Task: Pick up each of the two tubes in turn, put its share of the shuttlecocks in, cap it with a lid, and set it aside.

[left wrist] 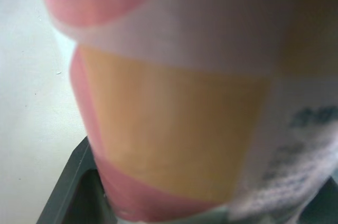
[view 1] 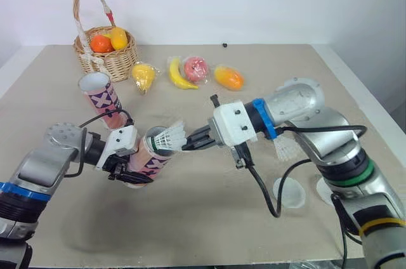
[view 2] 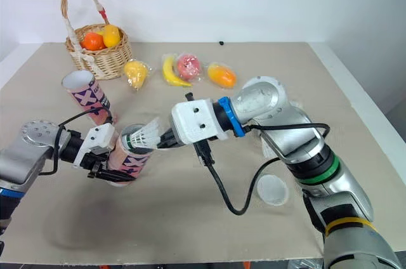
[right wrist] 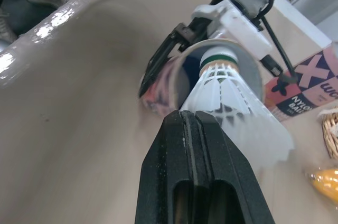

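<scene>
Near the table's [view 1: 209,224] front left, the left gripper [view 1: 130,174] clamps a tilted pink tube [view 1: 155,161], mouth facing the right gripper [view 1: 190,144]; that one pinches a white shuttlecock [view 1: 170,137] by its feathers — cork at the tube's mouth; a second tube [view 1: 101,99] stands upright just behind.

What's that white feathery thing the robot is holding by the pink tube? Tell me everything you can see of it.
It is a shuttlecock: a white, lattice-ribbed skirt that looks like plastic, flaring from a rounded pale head ringed by a green band. It lies roughly level above the table, head first at the open mouth of the tilted pink tube held by the left gripper. The right gripper pinches its skirt's rim.
</scene>
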`<state>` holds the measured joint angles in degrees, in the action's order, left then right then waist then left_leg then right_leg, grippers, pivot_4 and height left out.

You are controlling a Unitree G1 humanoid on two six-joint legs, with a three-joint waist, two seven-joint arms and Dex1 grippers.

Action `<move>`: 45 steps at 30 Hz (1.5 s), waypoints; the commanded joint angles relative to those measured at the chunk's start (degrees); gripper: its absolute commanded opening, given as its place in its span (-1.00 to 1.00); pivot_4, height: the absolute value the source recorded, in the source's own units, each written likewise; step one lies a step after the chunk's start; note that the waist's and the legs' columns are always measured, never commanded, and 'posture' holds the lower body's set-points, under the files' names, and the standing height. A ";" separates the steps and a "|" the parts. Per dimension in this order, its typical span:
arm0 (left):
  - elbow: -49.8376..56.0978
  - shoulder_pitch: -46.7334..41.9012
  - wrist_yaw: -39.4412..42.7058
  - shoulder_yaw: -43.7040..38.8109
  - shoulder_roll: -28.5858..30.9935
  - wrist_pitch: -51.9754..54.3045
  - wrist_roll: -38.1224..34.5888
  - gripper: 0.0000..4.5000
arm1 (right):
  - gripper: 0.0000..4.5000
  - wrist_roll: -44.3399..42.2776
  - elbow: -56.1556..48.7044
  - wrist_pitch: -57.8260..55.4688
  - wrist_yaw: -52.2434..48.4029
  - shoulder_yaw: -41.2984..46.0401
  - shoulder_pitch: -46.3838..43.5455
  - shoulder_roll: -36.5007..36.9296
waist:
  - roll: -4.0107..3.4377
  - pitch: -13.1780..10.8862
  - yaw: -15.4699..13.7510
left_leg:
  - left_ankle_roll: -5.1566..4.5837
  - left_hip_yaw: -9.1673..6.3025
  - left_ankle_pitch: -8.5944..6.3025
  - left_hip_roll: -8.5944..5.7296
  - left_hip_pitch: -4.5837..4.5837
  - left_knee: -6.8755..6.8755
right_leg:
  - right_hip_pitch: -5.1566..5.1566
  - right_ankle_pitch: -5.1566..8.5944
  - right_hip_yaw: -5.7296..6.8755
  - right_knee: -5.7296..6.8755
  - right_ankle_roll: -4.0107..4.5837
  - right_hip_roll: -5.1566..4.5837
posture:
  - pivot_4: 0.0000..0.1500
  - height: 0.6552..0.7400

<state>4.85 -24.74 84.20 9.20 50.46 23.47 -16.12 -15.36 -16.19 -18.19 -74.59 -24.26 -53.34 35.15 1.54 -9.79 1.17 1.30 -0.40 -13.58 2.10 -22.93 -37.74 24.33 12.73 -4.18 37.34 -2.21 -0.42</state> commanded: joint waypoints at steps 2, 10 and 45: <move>-2.65 0.37 0.73 5.20 -0.25 -4.82 4.65 0.29 | -0.77 0.62 3.31 1.04 0.24 1.01 -2.19 -2.52 | -0.08 0.03 -0.02 | 0.00 0.01 0.00 -0.01 0.00 0.00 | 0.00 0.00 -0.01 0.01 0.01 0.00 | 1.00 0.76; -6.56 -1.61 1.00 6.74 -1.97 -8.60 6.25 0.29 | 0.79 -13.32 2.70 -12.91 -0.31 9.65 -3.35 -3.50 | -0.35 0.13 -0.03 | -0.21 -0.01 0.13 -0.03 0.17 -0.02 | -0.09 -0.03 0.00 0.18 0.17 0.00 | 1.00 0.76; -0.96 1.09 0.13 3.56 -2.75 -5.08 3.75 0.29 | 0.79 3.37 8.25 -43.02 57.12 18.37 17.01 -16.12 | -0.74 0.32 0.08 | -0.57 0.00 0.35 -0.37 0.06 0.16 | -0.11 -0.03 -0.38 0.01 0.08 -0.04 | 1.00 0.76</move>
<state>3.45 -25.19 84.29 10.24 48.31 17.70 -12.40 -13.31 -9.23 -63.59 -19.22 -7.16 -34.56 19.59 0.80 -9.46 1.25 0.73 -0.41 -13.23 1.72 -22.88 -37.58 24.22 12.70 -4.56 37.33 -2.14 -0.46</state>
